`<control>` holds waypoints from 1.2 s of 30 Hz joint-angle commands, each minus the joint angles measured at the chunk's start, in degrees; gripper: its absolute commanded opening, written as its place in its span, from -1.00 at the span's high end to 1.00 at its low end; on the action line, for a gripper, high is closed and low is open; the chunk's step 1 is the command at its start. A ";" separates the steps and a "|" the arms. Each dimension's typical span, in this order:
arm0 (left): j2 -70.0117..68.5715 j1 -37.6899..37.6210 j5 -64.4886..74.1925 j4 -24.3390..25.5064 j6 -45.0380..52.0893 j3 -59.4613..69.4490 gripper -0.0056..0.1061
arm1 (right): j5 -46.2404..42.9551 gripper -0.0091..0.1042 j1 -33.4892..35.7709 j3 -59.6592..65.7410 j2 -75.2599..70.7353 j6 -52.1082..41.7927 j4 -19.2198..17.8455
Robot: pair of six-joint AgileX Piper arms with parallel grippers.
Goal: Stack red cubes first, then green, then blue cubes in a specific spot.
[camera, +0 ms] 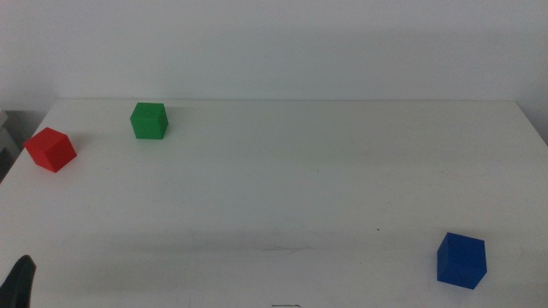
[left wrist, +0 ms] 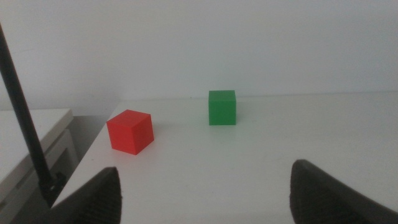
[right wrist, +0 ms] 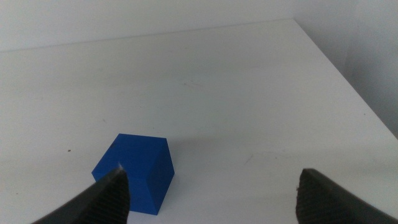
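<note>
Up close, the left gripper has its two dark jaws spread wide apart with nothing between them, only bare white table. Past the jaws in the left wrist view sit the red cube and the green cube, both flat on the table, near each other but not touching, the green one further back toward the wall. That view also shows a thin dark rod and a lower white surface off the table's edge beside the red cube; the middle view shows neither clearly.

The right gripper also has its jaws wide apart and holds nothing. The blue cube rests on the table just beyond one jaw tip, off to that side, not between the jaws. Whether jaw and cube touch, I cannot tell. Only this wrist view shows the table's edge running close past that gripper.

From the middle view the whole layout reads: red cube at the far left edge, green cube just beside it and further back, blue cube well apart at the near right corner. Of the arms only a dark tip shows at the bottom left corner; the right gripper is out of this view.
</note>
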 commanded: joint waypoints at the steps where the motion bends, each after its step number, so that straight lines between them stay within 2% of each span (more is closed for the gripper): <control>1: -1.23 0.74 -4.07 -0.02 -0.51 -0.16 -0.73 | -4.18 -0.49 -0.44 -0.98 -1.15 -0.42 -0.71; 13: -0.16 8.78 -3.93 -0.31 -0.65 -0.84 -0.73 | -4.18 -0.49 -0.44 -0.98 -1.15 -0.42 -0.71; 18: 11.49 9.24 -1.12 -0.31 -0.84 -9.99 -0.73 | -4.18 -0.49 -0.44 -0.98 -1.15 -0.42 -0.71; 22: 25.41 9.13 10.15 -0.23 -0.25 -23.52 -0.73 | -4.18 -0.49 -0.44 -0.98 -1.15 -0.42 -0.71; 30: 51.19 9.13 41.14 1.31 0.18 -50.27 -0.73 | -4.18 -0.49 -0.44 -0.98 -1.15 -0.42 -0.71; 36: 66.27 9.13 53.96 1.45 5.00 -64.94 -0.73 | -4.18 -0.49 -0.44 -0.98 -1.15 -0.42 -0.71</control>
